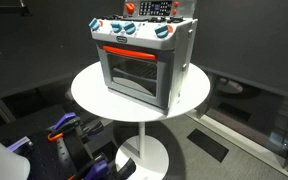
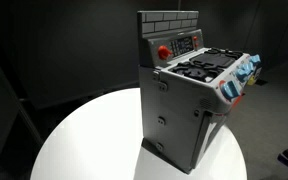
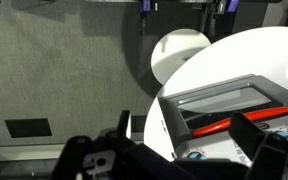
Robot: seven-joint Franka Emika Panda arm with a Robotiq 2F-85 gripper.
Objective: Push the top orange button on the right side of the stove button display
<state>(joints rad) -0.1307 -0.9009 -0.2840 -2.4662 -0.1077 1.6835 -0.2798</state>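
Note:
The stove, a small grey toy oven with a red door handle and teal-blue knobs, stands on a round white table. It shows in both exterior views. Its button display is the raised back panel with a dark screen, a large red round button and small orange buttons at the right. In an exterior view the display is cut by the top edge. My gripper shows only in the wrist view, fingers apart and empty, over the stove's door side. It touches nothing.
The table's round white base stands on grey carpet and shows in the wrist view too. Purple and black clamps are fixed on my black stand near the table. A dark floor vent is off to one side.

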